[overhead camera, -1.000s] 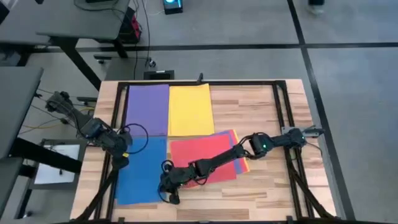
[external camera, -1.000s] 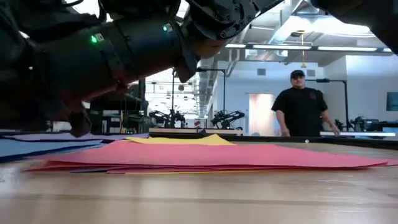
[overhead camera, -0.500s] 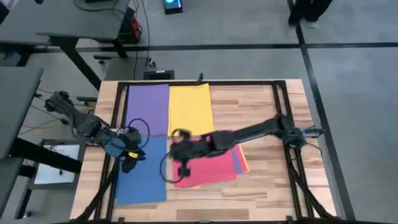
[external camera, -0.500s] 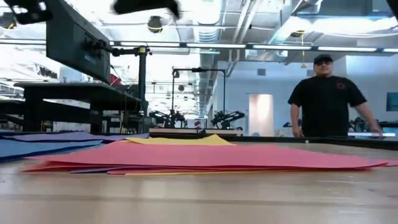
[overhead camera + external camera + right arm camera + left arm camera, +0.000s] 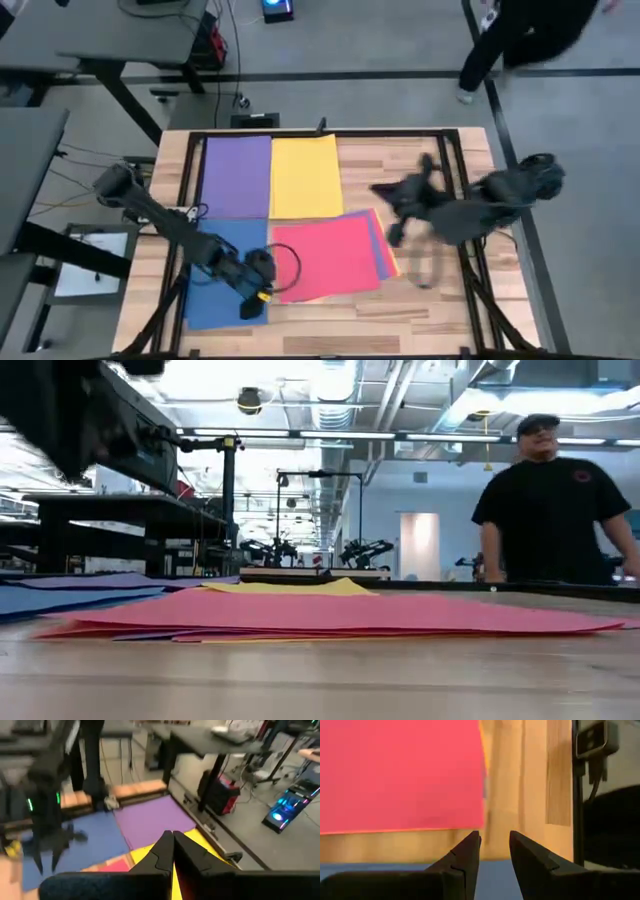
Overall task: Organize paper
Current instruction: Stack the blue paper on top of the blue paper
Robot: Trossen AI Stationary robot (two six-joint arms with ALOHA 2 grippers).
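Observation:
Coloured paper sheets lie flat on the wooden table: purple (image 5: 237, 176) and yellow (image 5: 306, 175) side by side at the far side, blue (image 5: 228, 270) at the near left. A red-pink sheet (image 5: 325, 257) tops a small pile whose purple and orange edges (image 5: 383, 250) stick out on the right. My left gripper (image 5: 262, 290) hovers low over the blue sheet's right part, fingers (image 5: 495, 842) a little open, pointing at the red-pink sheet (image 5: 400, 770). My right gripper (image 5: 385, 190) is raised above the table's right half, shut (image 5: 172, 840), empty.
A black frame (image 5: 455, 200) runs round the tabletop. Bare wood (image 5: 400, 160) shows at the far right and along the near edge. A person in black (image 5: 550, 500) moves behind the table's far right corner. A white printed sheet (image 5: 85, 265) lies off the table, left.
My right gripper has risen from the near edge beside the blue sheet and swung back across the red-pink sheet toward the table's right edge. My left gripper has gone along the blue sheet toward the near edge and the right. The sheets have stayed flat in place.

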